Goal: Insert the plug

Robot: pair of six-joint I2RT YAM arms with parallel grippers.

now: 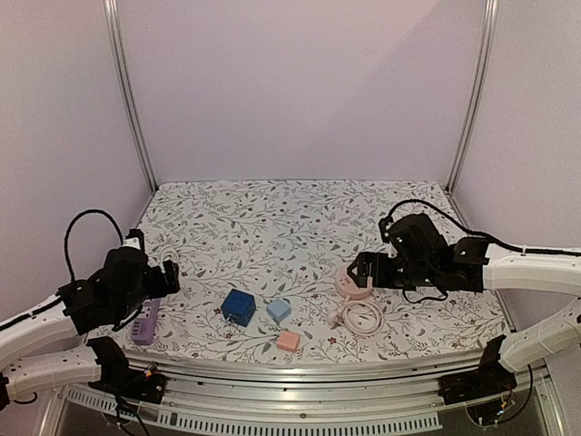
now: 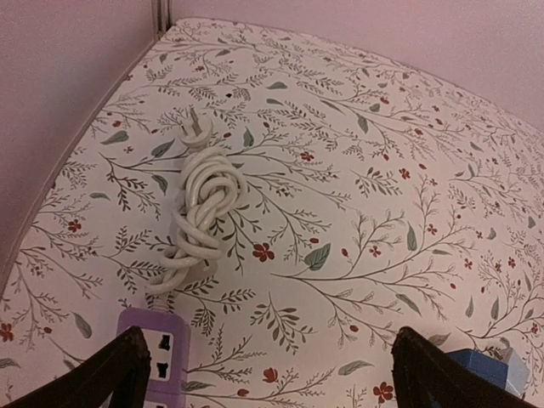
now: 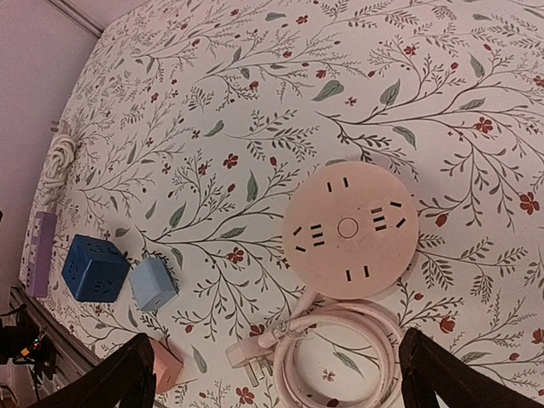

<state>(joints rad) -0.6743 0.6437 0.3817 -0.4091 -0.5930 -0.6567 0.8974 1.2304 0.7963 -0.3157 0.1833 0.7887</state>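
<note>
- Right wrist view is showing the pink plug [image 3: 253, 355] lying loose on the worktop [image 1: 272, 218], in the right half and close to the near edge, plugged into nothing
- its pink cable [image 3: 340, 319] is lying in a flat coil just beside it and running up to the round pink socket [image 3: 348, 228], which is resting face up and touching the coil on the side away from the near edge
- the right gripper [image 3: 276, 340] is hanging over this set with its fingers spread wide, gripping nothing
- a white plug [image 2: 195, 129] is lying near the left edge of the worktop with its prongs pointing away from the near edge, also loose
- its white cable [image 2: 204, 204] is sitting bunched in a tight, knotted bundle and leading back to the purple power strip [image 2: 153, 348], which is lying along the left edge by the near left corner with its slots facing up
- the left gripper [image 2: 270, 340] is hovering above the far end of the purple power strip, its fingers standing wide apart and holding nothing
- between the two sets, by the middle of the near edge, three small blocks are sitting apart from one another: a dark blue cube [image 1: 239, 307] on the left, a light blue cube [image 1: 279, 311] near it on the right, and a pink cube [image 1: 288, 341] closest to the near edge
- the dark blue cube is showing socket slots on its faces in the right wrist view
</note>
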